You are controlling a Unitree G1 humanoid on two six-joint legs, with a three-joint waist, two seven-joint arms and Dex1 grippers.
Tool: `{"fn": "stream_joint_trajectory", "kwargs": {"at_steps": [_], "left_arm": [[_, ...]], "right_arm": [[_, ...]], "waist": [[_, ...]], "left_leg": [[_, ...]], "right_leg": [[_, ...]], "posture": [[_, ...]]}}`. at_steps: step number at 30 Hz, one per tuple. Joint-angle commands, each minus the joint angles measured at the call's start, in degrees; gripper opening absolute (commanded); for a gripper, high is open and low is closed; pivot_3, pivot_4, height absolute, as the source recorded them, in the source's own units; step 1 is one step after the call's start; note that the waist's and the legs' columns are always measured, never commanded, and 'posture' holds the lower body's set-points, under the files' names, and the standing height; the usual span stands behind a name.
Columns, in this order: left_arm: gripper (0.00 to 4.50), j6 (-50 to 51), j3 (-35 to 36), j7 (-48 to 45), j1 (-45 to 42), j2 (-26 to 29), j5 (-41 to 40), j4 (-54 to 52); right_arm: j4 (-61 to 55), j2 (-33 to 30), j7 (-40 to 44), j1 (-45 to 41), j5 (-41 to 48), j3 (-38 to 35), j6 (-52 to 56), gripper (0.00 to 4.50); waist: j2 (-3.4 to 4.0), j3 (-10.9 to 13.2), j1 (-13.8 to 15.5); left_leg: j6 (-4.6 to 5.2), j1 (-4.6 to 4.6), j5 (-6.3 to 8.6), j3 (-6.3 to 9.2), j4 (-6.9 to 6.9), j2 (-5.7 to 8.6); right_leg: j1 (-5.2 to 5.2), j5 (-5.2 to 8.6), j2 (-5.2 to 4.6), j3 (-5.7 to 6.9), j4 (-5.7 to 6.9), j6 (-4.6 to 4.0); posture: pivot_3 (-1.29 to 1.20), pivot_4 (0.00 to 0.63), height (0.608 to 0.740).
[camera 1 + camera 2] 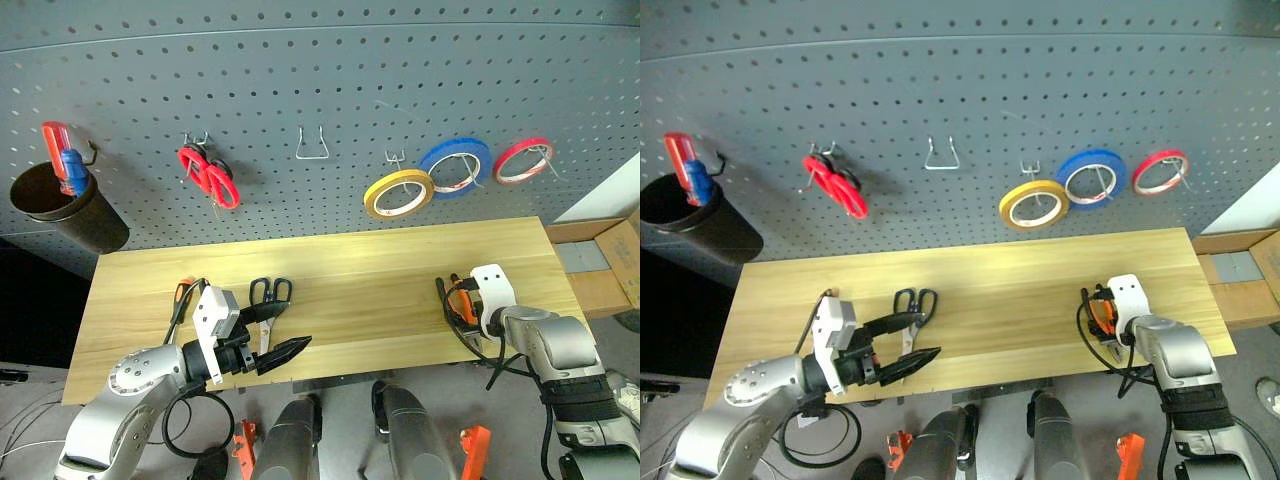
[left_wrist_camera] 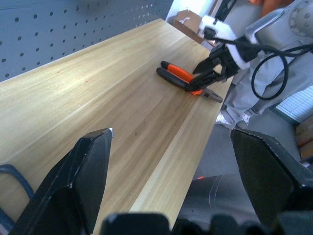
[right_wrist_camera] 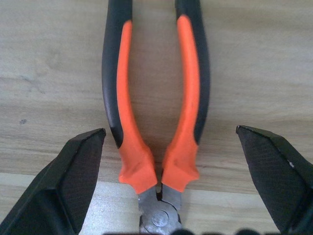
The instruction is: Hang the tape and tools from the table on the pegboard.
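Directly beneath the right end effector (image 3: pixel 166 183) lie the orange-and-black pliers (image 3: pixel 154 98) on the tabletop (image 1: pixel 380 290), handles running away from it; its fingers stand wide apart on either side, gripping nothing; best to come straight down and close across both handles near the pivot; left end effector (image 1: pixel 275 357) hangs open and empty beside the dark-handled scissors (image 1: pixel 268 300); yellow tape (image 1: pixel 398 193) already hangs on the pegboard (image 1: pixel 320 90).

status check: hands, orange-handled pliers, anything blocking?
Right hand open, fingers either side of orange-and-black-handled pliers lying on light wood table; no grip yet. Left hand open, empty. Nothing blocking.
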State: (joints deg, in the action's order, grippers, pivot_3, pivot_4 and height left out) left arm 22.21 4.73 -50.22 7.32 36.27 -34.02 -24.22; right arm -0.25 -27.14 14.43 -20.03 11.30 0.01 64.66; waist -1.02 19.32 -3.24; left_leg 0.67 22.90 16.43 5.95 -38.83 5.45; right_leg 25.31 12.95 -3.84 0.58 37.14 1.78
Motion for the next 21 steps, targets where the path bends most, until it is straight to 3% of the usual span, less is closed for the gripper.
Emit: {"fn": "stream_joint_trajectory", "kwargs": {"at_steps": [1,2,5,8,10,13,18,21], "left_arm": [[4.12,-0.67,0.60,0.10,0.83,-0.31,-0.44,-2.69],[4.12,-0.63,0.66,0.27,0.70,-0.44,-0.63,-3.04],[4.12,-0.44,0.78,0.69,-0.02,-0.77,-1.02,-3.48],[4.12,-0.51,0.78,0.48,-0.95,-0.47,-0.81,-3.12],[4.12,-0.53,1.15,0.63,-1.48,-0.49,-0.94,-2.93],[4.12,-0.87,1.62,1.03,-1.88,-0.70,-0.62,-2.38],[4.12,-1.50,3.43,2.12,-3.35,-1.20,-0.63,-1.22],[4.12,-1.68,4.95,4.03,-5.07,-2.72,-1.30,-0.59]], "right_arm": [[2.31,0.79,-0.87,-0.27,-1.05,-0.17,0.94,4.45],[3.11,1.29,-0.79,-0.29,-0.96,-0.29,0.49,4.45],[4.75,2.72,-1.36,-0.50,-1.25,-1.49,-1.33,3.90],[4.95,3.16,-0.92,-1.26,-1.22,-1.96,-1.46,2.89],[3.14,2.52,0.50,-1.16,-0.72,-1.29,-0.47,2.46],[-5.07,-0.70,4.15,0.78,1.69,-0.98,3.85,2.46],[-28.68,-10.14,21.87,5.37,14.82,-0.24,1.71,2.46],[-38.60,-8.91,29.18,3.23,30.86,-8.82,3.66,2.46]], "waist": [[-0.02,-0.01,-0.04],[-0.04,-0.02,-0.03],[-0.13,-0.08,-0.01],[-0.24,-0.16,-0.01],[-0.24,-0.16,0.01],[-0.21,-0.14,0.02],[-0.04,-0.04,0.14],[-0.03,-0.03,-0.19]], "left_leg": [[0.00,-0.02,0.00,0.00,-0.01,0.00],[0.00,-0.02,0.00,-0.01,-0.02,0.00],[0.00,-0.04,0.00,0.01,-0.02,0.00],[0.00,-0.06,0.00,0.01,-0.03,0.00],[0.00,-0.06,0.00,0.01,-0.05,0.01],[0.00,-0.01,0.00,0.01,-0.02,0.01],[0.00,0.11,0.00,0.00,-0.01,0.00],[0.03,0.03,0.02,0.01,-0.01,-0.11]], "right_leg": [[-0.02,0.00,0.00,0.00,0.00,0.00],[-0.02,0.00,0.00,-0.01,0.00,0.00],[-0.05,0.00,0.00,0.01,0.00,0.00],[-0.06,-0.01,0.00,0.00,0.01,0.01],[-0.07,-0.03,0.00,0.00,0.01,0.02],[0.00,-0.03,0.00,0.00,0.02,0.02],[0.08,-0.02,0.01,0.00,-0.05,0.02],[-0.01,-0.02,0.13,0.02,-0.08,0.04]], "posture": [[-0.10,0.345,0.740],[-0.10,0.346,0.740],[-0.09,0.344,0.740],[-0.09,0.343,0.740],[-0.09,0.342,0.740],[-0.10,0.340,0.740],[-0.11,0.338,0.740],[-0.11,0.335,0.740]]}}
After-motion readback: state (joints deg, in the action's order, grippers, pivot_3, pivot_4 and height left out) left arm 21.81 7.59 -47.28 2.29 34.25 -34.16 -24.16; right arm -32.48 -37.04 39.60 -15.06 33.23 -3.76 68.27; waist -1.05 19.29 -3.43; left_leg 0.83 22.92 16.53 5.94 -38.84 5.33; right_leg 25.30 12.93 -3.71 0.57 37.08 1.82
